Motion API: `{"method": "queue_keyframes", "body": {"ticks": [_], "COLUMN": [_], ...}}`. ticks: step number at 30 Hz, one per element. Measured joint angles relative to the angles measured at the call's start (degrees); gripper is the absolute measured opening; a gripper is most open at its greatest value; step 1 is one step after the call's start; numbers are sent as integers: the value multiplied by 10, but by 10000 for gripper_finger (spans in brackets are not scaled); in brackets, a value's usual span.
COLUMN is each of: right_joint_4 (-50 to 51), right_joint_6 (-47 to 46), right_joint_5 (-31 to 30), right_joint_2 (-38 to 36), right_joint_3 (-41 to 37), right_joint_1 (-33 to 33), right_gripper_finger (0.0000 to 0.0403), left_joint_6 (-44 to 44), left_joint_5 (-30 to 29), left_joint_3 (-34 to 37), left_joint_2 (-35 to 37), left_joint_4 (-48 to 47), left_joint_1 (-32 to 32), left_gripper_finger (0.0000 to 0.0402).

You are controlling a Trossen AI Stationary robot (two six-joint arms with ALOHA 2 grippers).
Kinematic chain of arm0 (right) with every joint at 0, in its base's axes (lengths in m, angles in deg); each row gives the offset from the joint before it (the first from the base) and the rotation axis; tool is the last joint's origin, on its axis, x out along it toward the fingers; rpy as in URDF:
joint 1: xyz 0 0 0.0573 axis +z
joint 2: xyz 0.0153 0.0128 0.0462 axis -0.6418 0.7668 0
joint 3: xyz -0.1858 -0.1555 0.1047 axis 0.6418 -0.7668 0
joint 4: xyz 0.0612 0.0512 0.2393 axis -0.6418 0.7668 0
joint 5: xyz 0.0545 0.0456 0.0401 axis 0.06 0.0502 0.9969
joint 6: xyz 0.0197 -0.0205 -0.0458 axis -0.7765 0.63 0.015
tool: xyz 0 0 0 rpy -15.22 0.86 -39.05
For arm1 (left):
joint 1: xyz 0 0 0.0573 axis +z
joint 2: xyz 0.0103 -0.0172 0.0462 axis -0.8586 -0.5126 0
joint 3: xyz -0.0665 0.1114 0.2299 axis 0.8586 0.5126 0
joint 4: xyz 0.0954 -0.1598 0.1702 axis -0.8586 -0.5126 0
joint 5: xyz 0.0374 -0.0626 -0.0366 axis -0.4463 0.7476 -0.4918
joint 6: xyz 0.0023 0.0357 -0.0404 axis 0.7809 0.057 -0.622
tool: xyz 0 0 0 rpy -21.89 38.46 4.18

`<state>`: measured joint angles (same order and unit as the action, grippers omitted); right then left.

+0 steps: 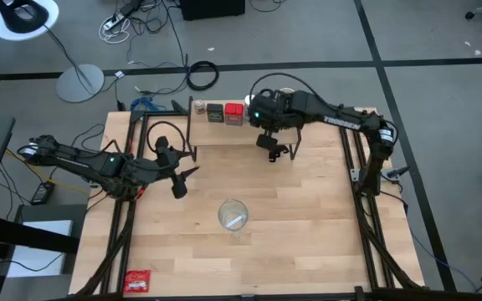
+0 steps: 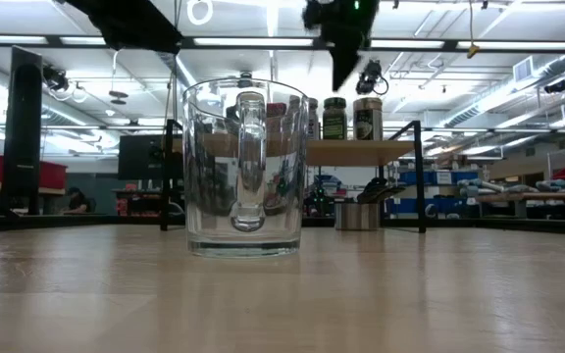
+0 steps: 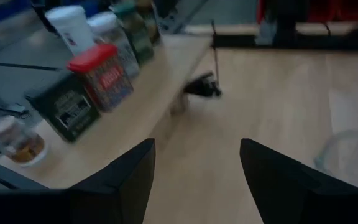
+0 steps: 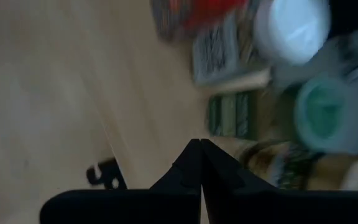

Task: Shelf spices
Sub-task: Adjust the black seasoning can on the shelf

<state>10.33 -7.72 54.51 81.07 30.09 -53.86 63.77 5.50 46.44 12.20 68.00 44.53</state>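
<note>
spices sit in a row on the shelf [image 1: 224,134], just beside the right gripper [image 4: 200,155], whose fingers are pressed together on nothing. red tin [image 3: 103,76] and dark tin [image 3: 67,107] look light, rigid and boxy: likely best pinched across flat sides, low. jars [image 2: 367,118] look round and slick, so probably gripped at the lid or neck. left gripper [image 3: 196,168] is spread wide and empty, well apart from the shelf. tabletop [image 1: 308,217] is smooth wood. glass mug [image 2: 245,167] stands mid-table; open lab beyond.
</note>
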Motion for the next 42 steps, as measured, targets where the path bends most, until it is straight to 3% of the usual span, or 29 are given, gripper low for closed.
{"method": "queue_keyframes", "body": {"ticks": [6,12,17,21,24,27,30,37,42], "right_joint_4": [-101,-148,-156,-196,-254,-336,-434,-689,-773], "right_joint_6": [-14,-55,-155,-263,-326,-313,-235,-14,15], "right_joint_5": [-138,-292,-391,-470,-517,-523,-494,-369,-290], "right_joint_2": [-69,-138,-199,-252,-285,-304,-318,-327,-325], "right_joint_3": [0,-34,-155,-296,-407,-496,-543,-572,-591], "right_joint_1": [93,196,262,302,316,309,284,230,220], "right_gripper_finger": [0,0,0,0,0,0,0,0,0], "left_joint_6": [44,88,88,69,46,40,39,15,-5], "left_joint_5": [-16,-9,-14,-25,-71,-114,-156,-161,-169], "left_joint_3": [0,-1,-1,-1,-1,-1,-1,-1,-1], "left_joint_2": [-25,-104,-169,-190,-193,-193,-200,-256,-286], "left_joint_4": [125,256,353,364,348,334,324,321,336], "left_joint_1": [26,84,138,170,189,200,207,220,231], "left_gripper_finger": [241,241,241,241,241,241,240,209,188]}}
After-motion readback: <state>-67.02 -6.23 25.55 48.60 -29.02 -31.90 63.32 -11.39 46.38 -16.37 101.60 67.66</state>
